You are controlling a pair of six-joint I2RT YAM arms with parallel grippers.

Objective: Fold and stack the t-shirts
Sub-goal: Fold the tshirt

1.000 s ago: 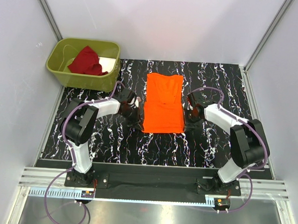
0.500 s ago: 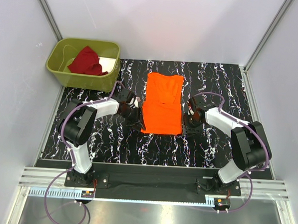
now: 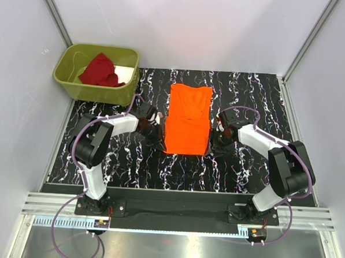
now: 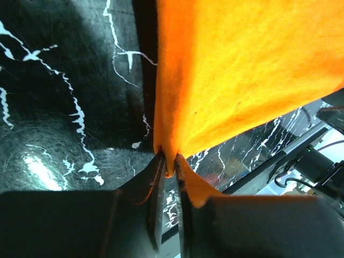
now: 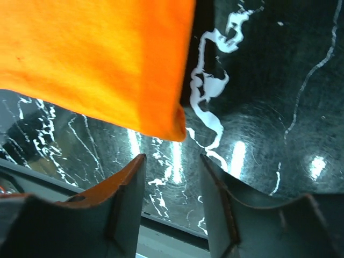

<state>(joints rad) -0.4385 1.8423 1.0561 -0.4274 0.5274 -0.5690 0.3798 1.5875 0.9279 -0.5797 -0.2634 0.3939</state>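
Observation:
The orange t-shirt lies folded into a narrow rectangle mid-table. My left gripper is at its near left corner. In the left wrist view the left gripper is shut on that corner, with a fold of the orange t-shirt pinched between the tips. My right gripper is at the near right corner. In the right wrist view the right gripper is open, and the corner of the orange t-shirt hangs just ahead of its jaws, not between them. The dark red t-shirt lies crumpled in the bin.
The olive-green bin stands at the table's far left corner. The black marbled tabletop ends at a metal rail along the near edge. White walls enclose the left, right and back sides.
My right gripper has shifted slightly toward me along the orange shirt's side, to its near right corner. The shirt's near edge looks a little narrower.

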